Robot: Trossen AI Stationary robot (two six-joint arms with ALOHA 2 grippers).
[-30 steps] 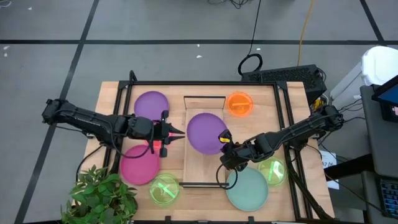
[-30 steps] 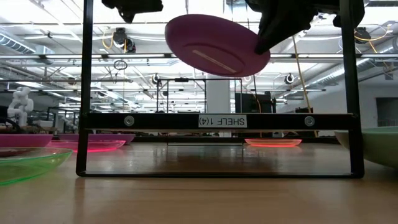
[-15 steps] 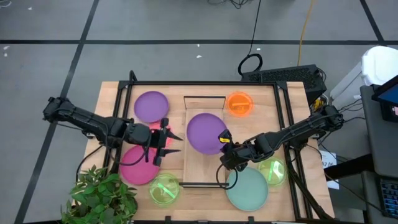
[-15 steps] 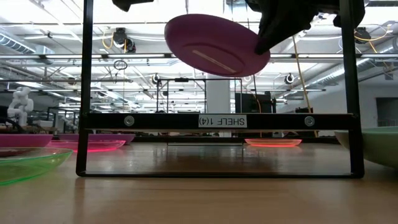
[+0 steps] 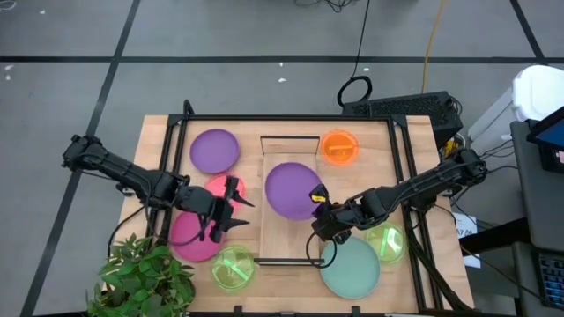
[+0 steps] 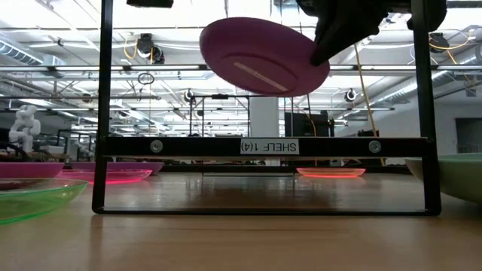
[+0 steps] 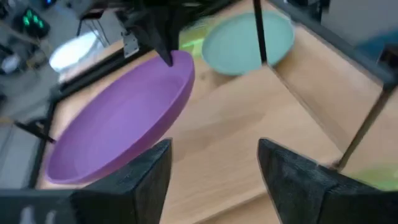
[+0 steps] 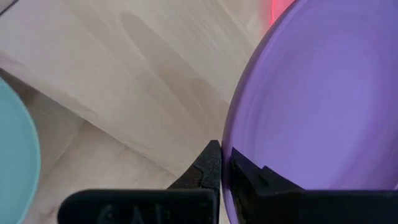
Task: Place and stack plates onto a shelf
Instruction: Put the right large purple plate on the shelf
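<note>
My right gripper (image 5: 317, 199) is shut on a purple plate (image 5: 289, 187), held in the air over the light-wood shelf board (image 5: 291, 246). In the low view the plate (image 6: 263, 56) hangs tilted above the shelf (image 6: 263, 192). My left gripper (image 5: 236, 214) is open and empty over the magenta plate (image 5: 189, 238) and the pink-red plate (image 5: 214, 186). It faces the shelf, and the left wrist view shows the gap between its fingers (image 7: 214, 177). A second purple plate (image 5: 215, 150) and an orange plate (image 5: 339, 146) lie flat on the table at the far side. My right gripper pinches the purple plate's rim (image 8: 227, 152) between its two fingers (image 8: 211, 165), one on the inner face and one on the outer. It comes from the table's right side. The plate is lifted clear of the shelf and tilted.
A pale teal plate (image 5: 350, 267) and a neon green plate (image 5: 386, 242) lie near the right arm, and another neon green plate (image 5: 233, 267) lies at the near left. A green plant (image 5: 145, 277) stands at the table's near left corner. The shelf's black frame posts (image 6: 102, 105) rise at its ends.
My left gripper has gone toward the table's near edge, from beside the pink-red plate to over the magenta plate, opening wider. The right gripper and the purple plate have kept still.
</note>
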